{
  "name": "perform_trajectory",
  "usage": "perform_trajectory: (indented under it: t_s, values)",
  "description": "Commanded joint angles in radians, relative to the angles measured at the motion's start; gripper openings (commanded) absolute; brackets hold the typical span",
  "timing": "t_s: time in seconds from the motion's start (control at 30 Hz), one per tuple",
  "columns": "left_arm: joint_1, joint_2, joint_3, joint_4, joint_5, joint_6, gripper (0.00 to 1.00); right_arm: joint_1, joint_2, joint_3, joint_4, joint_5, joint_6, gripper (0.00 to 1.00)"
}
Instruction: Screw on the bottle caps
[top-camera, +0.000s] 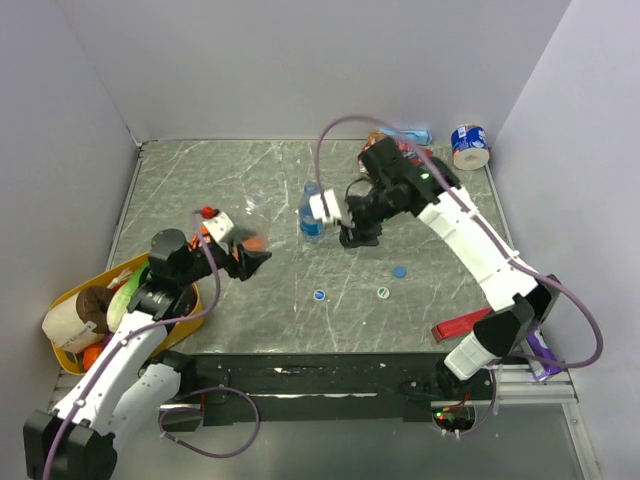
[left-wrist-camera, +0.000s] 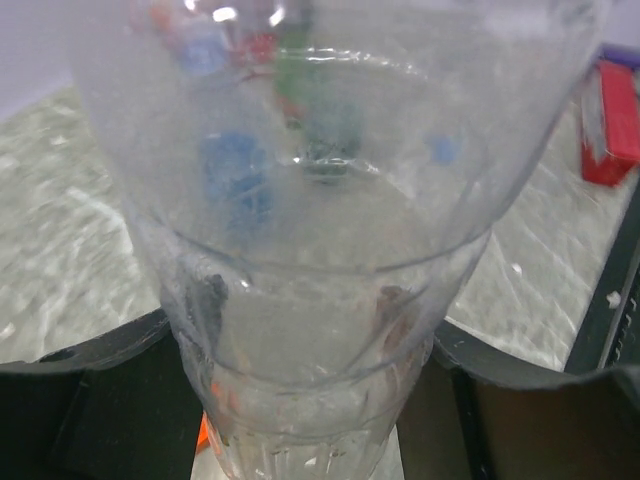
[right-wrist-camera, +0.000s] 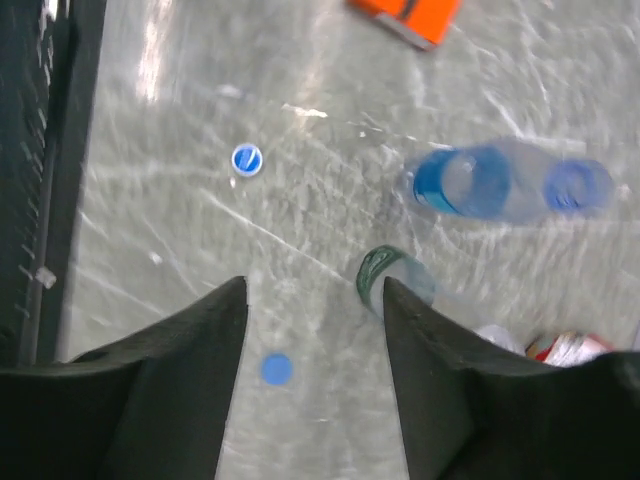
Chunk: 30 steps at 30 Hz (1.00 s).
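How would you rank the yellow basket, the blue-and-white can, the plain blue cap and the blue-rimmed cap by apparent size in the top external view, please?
1. yellow basket
2. blue-and-white can
3. plain blue cap and blue-rimmed cap: these look alike, so I will not rank them.

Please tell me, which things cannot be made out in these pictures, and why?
Left wrist: the clear plastic container, held by the left gripper, fills the view; things behind it are only colour smears.
Right wrist: blur makes the label on the water bottle unreadable.
Top external: the right arm covers part of the objects at the far wall; the bottle caps are too small for detail.
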Motion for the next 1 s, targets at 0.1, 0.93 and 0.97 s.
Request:
perform_trajectory:
  t_s: [0.1, 0.93, 0.97]
  values:
    - [0.190, -0.024, 0.049, 0.010, -0.111, -0.282, 0.01, 0.102, 0.050, -0.243, 0.111, 0.070, -0.533, 0.64]
    - [0.325, -0.100, 0.015, 0.001, -0.017, -0.287, 0.01, 0.222, 0.366, -0.377, 0.247, 0.157, -0.713, 0.60]
    - [0.328, -0.102, 0.017, 0.001, -0.016, -0.287, 0.01, 0.222, 0.369, -0.379, 0.247, 0.159, -0.712, 0.60]
